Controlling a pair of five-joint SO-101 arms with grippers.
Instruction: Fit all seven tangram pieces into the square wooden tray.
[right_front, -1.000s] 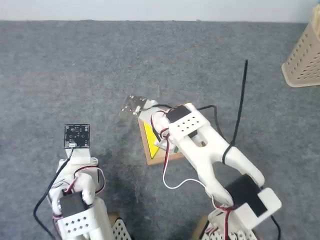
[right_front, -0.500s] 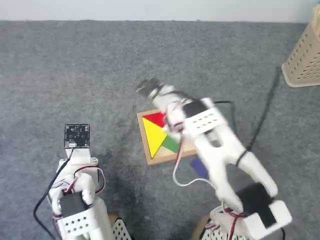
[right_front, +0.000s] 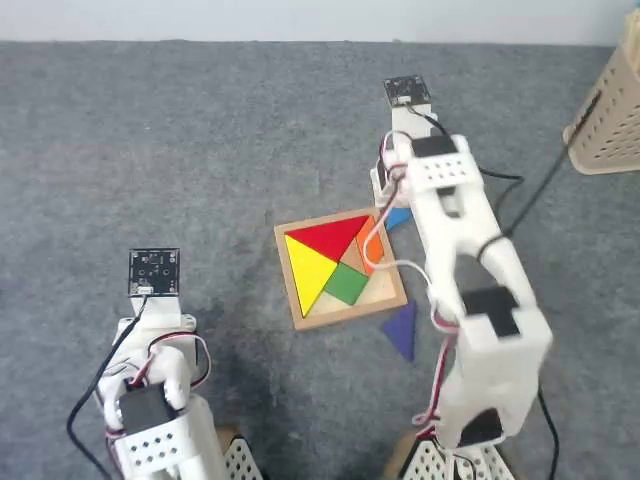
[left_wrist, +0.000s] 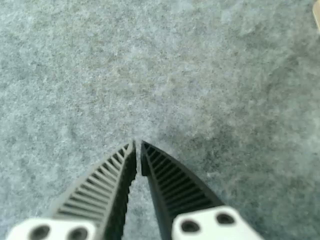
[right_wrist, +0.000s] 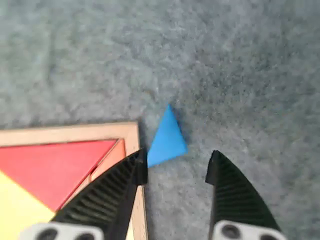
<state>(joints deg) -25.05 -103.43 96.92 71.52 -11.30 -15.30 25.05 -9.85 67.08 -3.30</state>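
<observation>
Right arm has swung off the tray (right_front: 287, 280) toward its far corner.

High view: tray holds red, yellow, green and orange pieces. Dark blue triangle (right_front: 402, 328) lies on tabletop (right_front: 150, 130) beside tray.

Left wrist view: left hand (left_wrist: 138, 146) nearly closed, empty.

Right wrist view: right hand (right_wrist: 178, 159) wide open, empty. Light blue triangle (right_wrist: 166, 135) sits just outside tray corner.

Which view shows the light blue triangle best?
Right wrist view: the light blue triangle lies almost whole beside the tray corner, before the open right hand. In the high view the arm hides most of it.
</observation>
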